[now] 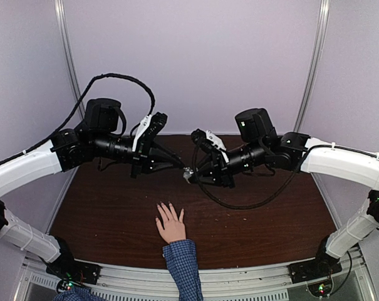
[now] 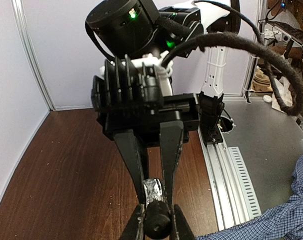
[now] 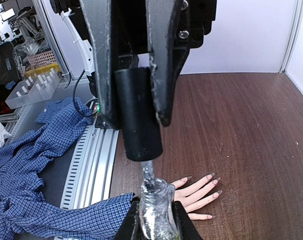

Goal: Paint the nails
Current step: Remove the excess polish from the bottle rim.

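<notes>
**Bottle and brush cap held over a waiting hand**

Raised above the hand, toward its far side, the right pincer is clamped on a glittery polish bottle. Higher over the hand, the left pincer pinches the black cap, its stem reaching the bottle's mouth. The hand lies flat on the brown counter, fingers spread, the nails facing up.
</notes>
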`<state>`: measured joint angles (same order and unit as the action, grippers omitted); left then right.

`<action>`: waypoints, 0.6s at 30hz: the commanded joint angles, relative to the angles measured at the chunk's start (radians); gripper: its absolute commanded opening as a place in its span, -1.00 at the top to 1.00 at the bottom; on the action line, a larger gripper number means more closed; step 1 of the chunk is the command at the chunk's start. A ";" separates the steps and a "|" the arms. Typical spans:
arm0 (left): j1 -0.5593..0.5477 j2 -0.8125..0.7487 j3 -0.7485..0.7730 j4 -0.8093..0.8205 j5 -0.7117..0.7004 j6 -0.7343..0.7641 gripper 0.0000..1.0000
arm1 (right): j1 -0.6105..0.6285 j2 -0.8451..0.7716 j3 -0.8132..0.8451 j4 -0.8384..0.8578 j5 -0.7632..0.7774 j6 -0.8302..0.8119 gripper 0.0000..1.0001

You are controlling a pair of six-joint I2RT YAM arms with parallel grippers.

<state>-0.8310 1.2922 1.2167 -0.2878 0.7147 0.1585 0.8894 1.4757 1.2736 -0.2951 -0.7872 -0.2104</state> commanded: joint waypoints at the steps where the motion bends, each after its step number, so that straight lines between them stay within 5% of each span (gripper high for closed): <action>1: 0.006 0.010 0.012 0.014 0.012 0.013 1.00 | -0.004 -0.018 0.004 0.010 -0.026 -0.002 1.00; 18: 0.006 -0.022 0.020 -0.023 -0.024 0.040 1.00 | -0.004 -0.024 -0.002 0.011 0.014 -0.001 1.00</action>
<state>-0.8310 1.2942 1.2171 -0.2966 0.7044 0.1741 0.8898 1.4757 1.2736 -0.2966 -0.7845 -0.2108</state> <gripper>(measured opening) 0.118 0.169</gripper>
